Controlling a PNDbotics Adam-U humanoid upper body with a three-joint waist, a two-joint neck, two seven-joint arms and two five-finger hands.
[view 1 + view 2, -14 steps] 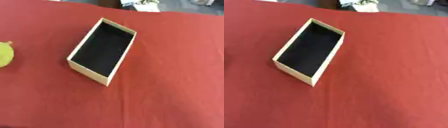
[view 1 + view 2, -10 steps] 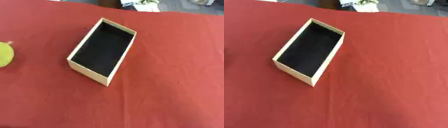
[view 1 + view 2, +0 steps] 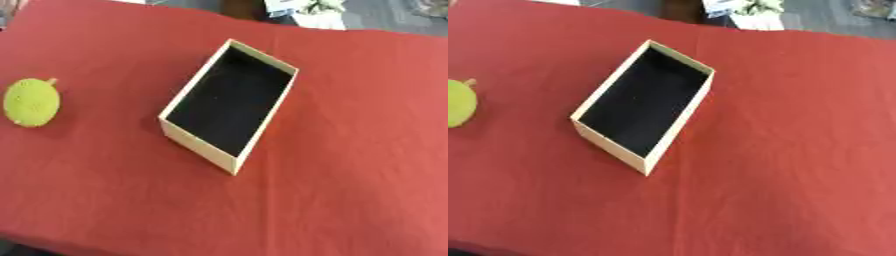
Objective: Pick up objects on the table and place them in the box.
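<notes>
Left of box (image 3: 198, 144): green fruit (image 3: 31, 102), well apart.

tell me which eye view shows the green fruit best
The left eye view: the green fruit shows whole there, stem included, on the red cloth left of the box. In the right eye view the picture's left edge cuts it off.
</notes>
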